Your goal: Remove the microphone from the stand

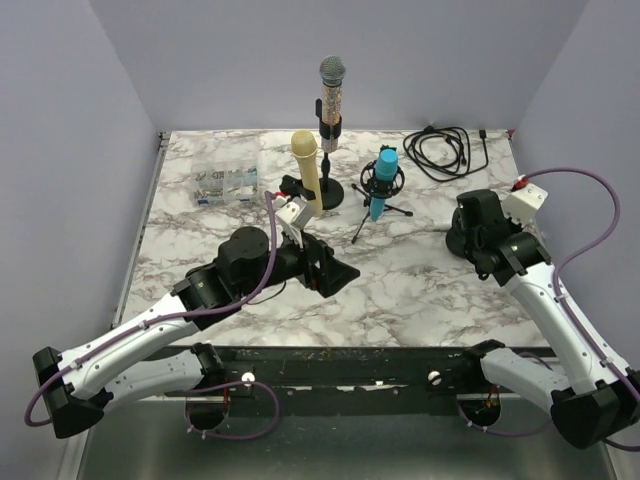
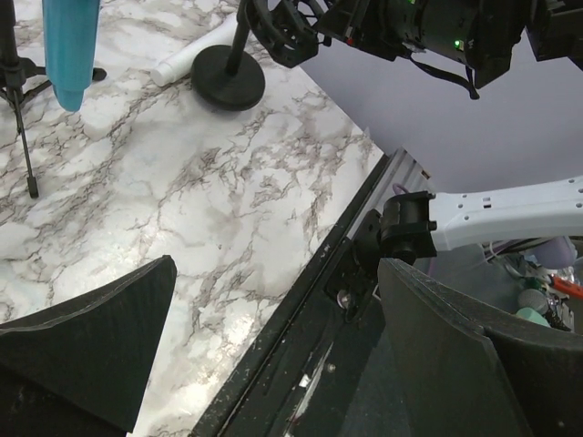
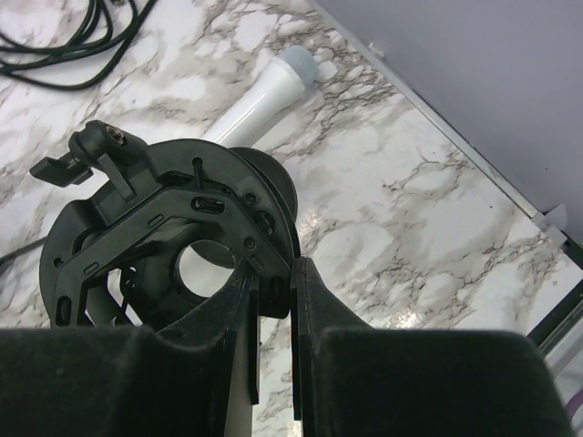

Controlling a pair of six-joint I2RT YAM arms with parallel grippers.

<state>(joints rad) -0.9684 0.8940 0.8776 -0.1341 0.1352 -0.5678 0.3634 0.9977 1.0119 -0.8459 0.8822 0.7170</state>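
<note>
Plainly, white grey-tipped microphone (image 3: 260,96) lies flat; right tool (image 3: 273,278) pinches the black mount (image 3: 209,205).

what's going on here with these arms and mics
The right claw is pinched on the rim of an empty black shock mount on a round-based stand. A white microphone lies on the table beside that base, apparently already out. The left claw is open and empty near the front edge. The blue microphone is untouched.

The cable (image 1: 440,150) lies right of the tripod stand (image 1: 380,215), the box (image 1: 225,183) left
</note>
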